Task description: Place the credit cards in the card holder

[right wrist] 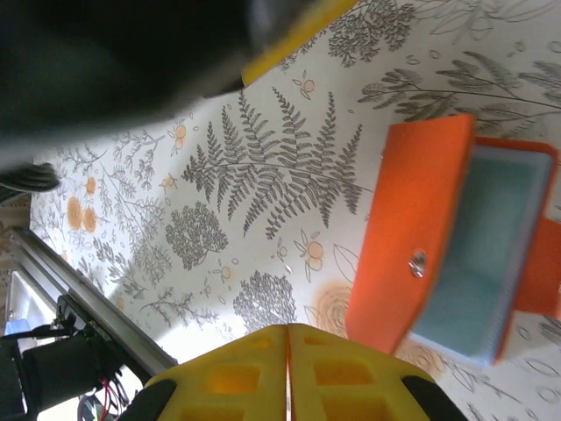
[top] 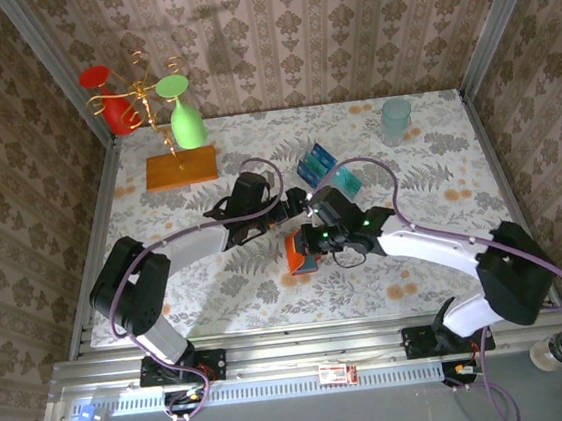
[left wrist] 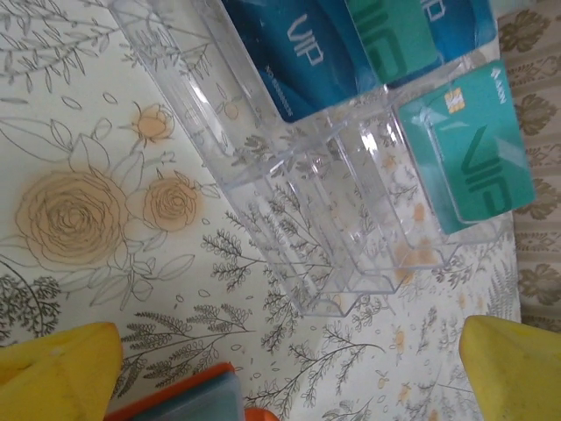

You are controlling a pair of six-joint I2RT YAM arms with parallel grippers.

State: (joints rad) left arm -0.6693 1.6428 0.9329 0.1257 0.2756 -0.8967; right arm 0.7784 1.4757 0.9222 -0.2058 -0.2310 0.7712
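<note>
Left claw (left wrist: 285,379): you are holding it released, its yellow fingers (left wrist: 54,373) standing wide apart with nothing between them.
Right claw (right wrist: 287,355): it is sitting clenched, its pads pressed together and grasping nothing.
Credit cards (left wrist: 478,153): they are standing in the slots of the clear tray (left wrist: 289,202), straight ahead of the left claw and beyond its fingertips, not touching it.
Long axis: the nearest teal card is running lengthwise away from the left claw, so its short side is lying across the gap between the fingers.
Nearer arm: the left claw is facing the tray while the right claw is hanging just beside the card holder. You are most likely looking at a left-arm pick.
Card holder (right wrist: 438,237): it is lying open on the desk (right wrist: 263,175), grey-blue inside up, near the tray on the side toward the arm bases.
Count: four card faces are showing, two dark blue and two teal, and more may be hiding behind them. There is one card holder and one tray.
</note>
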